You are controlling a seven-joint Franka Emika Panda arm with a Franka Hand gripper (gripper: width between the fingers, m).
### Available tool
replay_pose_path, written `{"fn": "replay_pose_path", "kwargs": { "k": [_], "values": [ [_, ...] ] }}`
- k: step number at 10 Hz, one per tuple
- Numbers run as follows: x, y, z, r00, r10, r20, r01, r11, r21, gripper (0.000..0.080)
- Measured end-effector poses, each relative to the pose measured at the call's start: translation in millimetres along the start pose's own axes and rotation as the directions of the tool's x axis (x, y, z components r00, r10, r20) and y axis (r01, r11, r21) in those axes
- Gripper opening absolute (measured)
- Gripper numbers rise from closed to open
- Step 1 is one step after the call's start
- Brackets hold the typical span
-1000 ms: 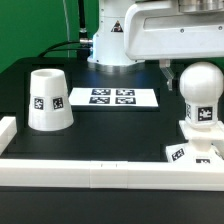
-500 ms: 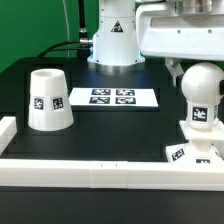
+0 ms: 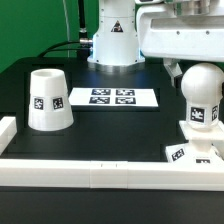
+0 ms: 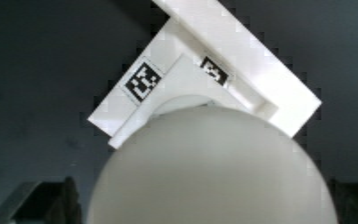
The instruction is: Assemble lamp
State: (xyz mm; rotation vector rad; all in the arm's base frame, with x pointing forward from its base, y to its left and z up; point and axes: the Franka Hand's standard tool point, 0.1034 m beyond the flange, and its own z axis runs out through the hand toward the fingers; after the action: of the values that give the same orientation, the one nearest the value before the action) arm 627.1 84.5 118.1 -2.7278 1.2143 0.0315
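Note:
The bulb post [image 3: 200, 102] stands upright on the flat square base [image 3: 188, 152] at the exterior view's right. Its round top fills the wrist view [image 4: 202, 165], with the tagged base [image 4: 176, 75] below it. My gripper [image 4: 197, 208] is open and is around the bulb post's top. Its dark fingers [image 4: 51, 200] show on either side of the round top, apart from it. The arm's white hand [image 3: 185, 30] is above the post in the exterior view. The tapered shade [image 3: 48, 98] stands alone at the exterior view's left.
The marker board [image 3: 112, 97] lies flat at the middle back, in front of the arm's pedestal [image 3: 112, 45]. A long white rail [image 3: 100, 170] runs along the front edge, with a white block [image 3: 6, 130] at the left.
The arm's hand has turned in place over the bulb post. The bulb post has turned on its base; the other lamp parts have not moved.

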Motion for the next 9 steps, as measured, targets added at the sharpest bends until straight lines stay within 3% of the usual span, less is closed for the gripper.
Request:
{"fn": "replay_pose_path", "kwargs": {
  "k": [2, 7, 8, 9],
  "values": [
    [0.1, -2.3, -3.3, 0.967, -0.254, 0.014, 0.254, 0.967, -0.03, 0.0694],
    [1.2, -3.4, -3.3, 0.828, -0.56, 0.021, 0.561, 0.828, -0.024, 0.0698],
    [1.2, -3.4, -3.3, 0.781, -0.624, 0.023, 0.624, 0.781, -0.023, 0.0698],
    [1.7, -3.1, -4.1, 0.686, -0.727, 0.024, 0.727, 0.685, -0.042, 0.0698]
  ]
}}
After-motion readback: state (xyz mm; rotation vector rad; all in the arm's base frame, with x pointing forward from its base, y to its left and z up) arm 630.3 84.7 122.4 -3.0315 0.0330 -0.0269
